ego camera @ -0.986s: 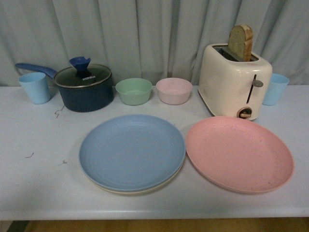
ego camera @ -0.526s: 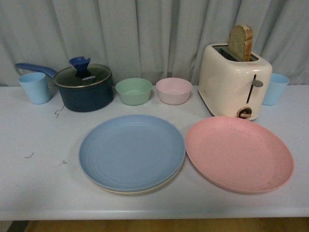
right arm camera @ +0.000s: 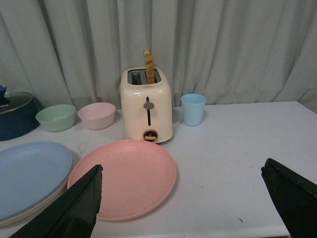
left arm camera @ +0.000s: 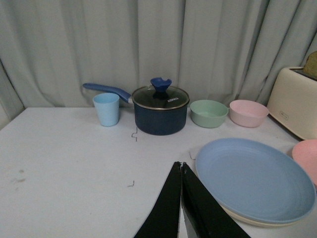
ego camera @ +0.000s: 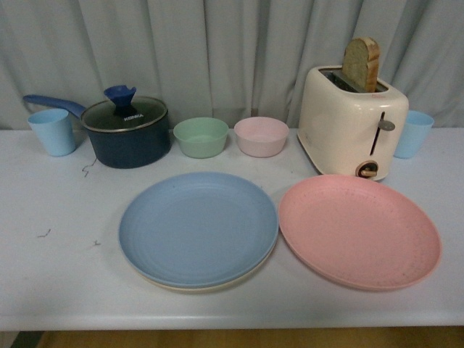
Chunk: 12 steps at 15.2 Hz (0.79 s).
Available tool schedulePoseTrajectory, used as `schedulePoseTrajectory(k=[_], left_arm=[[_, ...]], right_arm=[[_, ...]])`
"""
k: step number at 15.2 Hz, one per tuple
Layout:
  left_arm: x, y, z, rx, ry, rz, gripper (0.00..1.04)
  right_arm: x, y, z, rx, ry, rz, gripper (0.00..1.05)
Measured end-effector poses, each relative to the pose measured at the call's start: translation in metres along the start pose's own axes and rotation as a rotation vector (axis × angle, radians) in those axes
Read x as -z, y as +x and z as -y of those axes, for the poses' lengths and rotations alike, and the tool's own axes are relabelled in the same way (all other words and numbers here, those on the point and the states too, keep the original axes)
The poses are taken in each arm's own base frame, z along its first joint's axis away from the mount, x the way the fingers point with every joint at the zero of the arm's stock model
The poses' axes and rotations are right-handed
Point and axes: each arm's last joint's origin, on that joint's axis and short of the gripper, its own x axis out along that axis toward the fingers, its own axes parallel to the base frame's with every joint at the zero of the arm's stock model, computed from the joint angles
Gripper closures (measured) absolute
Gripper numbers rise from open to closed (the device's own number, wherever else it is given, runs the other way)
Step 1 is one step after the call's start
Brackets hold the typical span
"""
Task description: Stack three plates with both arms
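The light blue plate (ego camera: pixel 198 228) lies on top of the beige plate (ego camera: pixel 206 286), whose rim shows under its near edge. The pink plate (ego camera: pixel 359 230) lies flat to their right, close beside them. Neither arm shows in the front view. In the left wrist view my left gripper (left arm camera: pixel 181 164) is shut and empty, over bare table just left of the blue plate (left arm camera: pixel 252 178). In the right wrist view my right gripper (right arm camera: pixel 182 170) is wide open and empty, with the pink plate (right arm camera: pixel 126 177) by one fingertip (right arm camera: pixel 91 191).
Along the back stand a light blue cup (ego camera: pixel 52 131), a dark blue lidded pot (ego camera: pixel 127 130), a mint bowl (ego camera: pixel 201 137), a pink bowl (ego camera: pixel 261 135), a cream toaster (ego camera: pixel 351 130) holding bread, and another blue cup (ego camera: pixel 414 133). The table's front edge (ego camera: pixel 232 322) is near.
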Motion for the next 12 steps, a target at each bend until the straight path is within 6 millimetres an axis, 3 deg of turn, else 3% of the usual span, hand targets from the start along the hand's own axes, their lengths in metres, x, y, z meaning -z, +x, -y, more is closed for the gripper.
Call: schedulePoseTrajectory(k=[5,6,7,8,10,12], left_arm=[[0.0,0.0,0.0,0.0,0.0,0.005,0.4],[0.0,0.0,0.0,-0.001,0.0,0.005,0.27],[-0.001,0.0,0.0,0.0,0.0,0.006,0.14],[0.0,0.0,0.0,0.0,0.001,0.005,0.05],[0.0,0.0,0.0,0.0,0.001,0.005,0.07],[0.0,0.0,0.0,0.0,0.001,0.004,0.07]], right_arm=[[0.001,0.0,0.0,0.0,0.0,-0.016,0.06],[0.001,0.002,0.003,-0.07,0.054,-0.289,0.06],[-0.009,0.018,0.009,-0.075,0.127,-0.461,0.06],[-0.02,0.034,0.011,-0.117,0.152,-0.496,0.06],[-0.034,0.077,0.017,-0.152,0.155,-0.593,0.06],[-0.019,0.121,0.027,-0.106,0.144,-0.744,0.06]])
